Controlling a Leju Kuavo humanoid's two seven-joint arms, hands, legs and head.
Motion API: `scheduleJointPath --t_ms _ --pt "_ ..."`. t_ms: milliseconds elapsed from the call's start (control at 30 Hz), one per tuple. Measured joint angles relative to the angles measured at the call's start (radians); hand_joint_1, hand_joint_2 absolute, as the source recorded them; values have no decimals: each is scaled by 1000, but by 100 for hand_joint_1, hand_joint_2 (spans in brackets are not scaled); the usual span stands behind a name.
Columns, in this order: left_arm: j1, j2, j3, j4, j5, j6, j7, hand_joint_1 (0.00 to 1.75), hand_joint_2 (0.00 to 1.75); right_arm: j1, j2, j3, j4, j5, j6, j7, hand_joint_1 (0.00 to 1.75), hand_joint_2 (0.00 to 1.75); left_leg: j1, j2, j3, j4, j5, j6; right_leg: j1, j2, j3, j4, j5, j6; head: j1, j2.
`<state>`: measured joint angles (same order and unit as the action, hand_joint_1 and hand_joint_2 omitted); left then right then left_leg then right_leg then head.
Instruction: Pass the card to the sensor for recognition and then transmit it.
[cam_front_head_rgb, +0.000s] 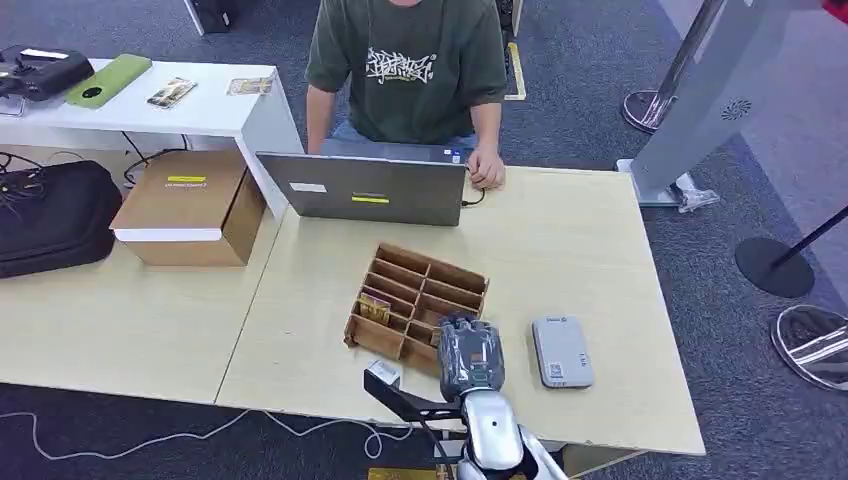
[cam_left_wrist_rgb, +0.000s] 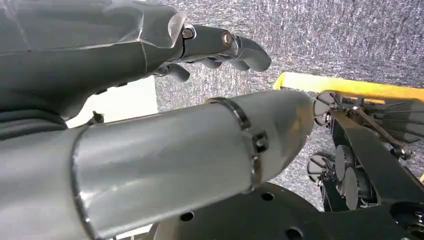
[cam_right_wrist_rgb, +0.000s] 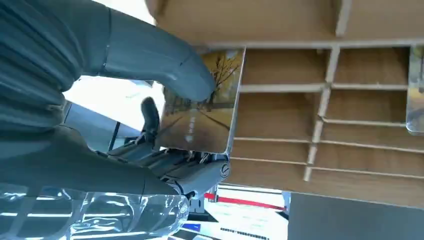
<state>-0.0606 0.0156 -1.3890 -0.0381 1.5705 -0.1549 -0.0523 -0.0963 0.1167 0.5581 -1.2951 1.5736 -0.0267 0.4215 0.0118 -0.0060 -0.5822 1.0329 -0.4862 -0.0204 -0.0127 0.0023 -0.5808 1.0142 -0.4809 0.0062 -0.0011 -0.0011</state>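
tray (cam_front_head_rgb: 455, 277) left of sensor (cam_front_head_rgb: 561, 351) | laptop (cam_front_head_rgb: 365, 188) behind tray

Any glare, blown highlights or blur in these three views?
Head view: even light, sharp. Left wrist view: dark grey thumb close up and soft, slight sheen. Right wrist view: background blown out white beside the right hand; card readable, wooden tray clear.
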Motion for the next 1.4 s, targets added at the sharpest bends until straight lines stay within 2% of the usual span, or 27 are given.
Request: scheduleJointPath --t_ms 100,300,467,500,567,700,800,1000,1200,1400 --pt "0 0 0 0 0 0 0 0 0 2 2 -1 -3 0 3 0 162 175 0 0 0 0 0 0 0 0 0 0 0 0 0 0" --pt "-1 0 0 0 0 0 1 0 0 13 2 -10 -12 0 6 -17 157 175 0 0 0 0 0 0 0 0 0 0 0 0 0 0" --pt "-1 4 0 0 0 0 8 0 0 19 3 -15 -16 0 5 -27 168 175 0 0 0 0 0 0 0 0 0 0 0 0 0 0" --pt "-1 4 0 0 0 0 10 0 0 20 3 -16 -16 0 5 -28 164 175 0 0 0 0 0 0 0 0 0 0 0 0 0 0" --pt "-1 5 0 0 0 0 11 0 0 20 4 -17 -16 0 5 -29 173 175 0 0 0 0 0 0 0 0 0 0 0 0 0 0" --pt "-1 8 0 0 0 1 11 0 0 25 5 -18 -17 0 -15 -34 175 175 0 0 0 0 0 0 0 0 0 0 0 0 0 0" --pt "-2 8 0 0 0 1 11 0 0 29 5 -23 -28 0 -47 -36 175 175 0 0 0 0 0 0 0 0 0 0 0 0 0 0" --pt "-1 7 0 0 0 2 -3 0 0 41 2 -51 -123 0 -178 -10 175 175 0 0 0 0 0 0 0 0 0 0 0 0 0 0" --pt "0 2 0 0 0 1 -13 0 0 72 3 -114 -238 0 -290 -66 175 175 0 0 0 0 0 0 0 0 0 0 0 0 0 0" --pt "0 -1 -2 0 0 0 -20 0 0 91 19 -181 -305 -18 -344 -123 175 175 0 0 0 0 0 0 0 0 0 0 0 0 0 0"
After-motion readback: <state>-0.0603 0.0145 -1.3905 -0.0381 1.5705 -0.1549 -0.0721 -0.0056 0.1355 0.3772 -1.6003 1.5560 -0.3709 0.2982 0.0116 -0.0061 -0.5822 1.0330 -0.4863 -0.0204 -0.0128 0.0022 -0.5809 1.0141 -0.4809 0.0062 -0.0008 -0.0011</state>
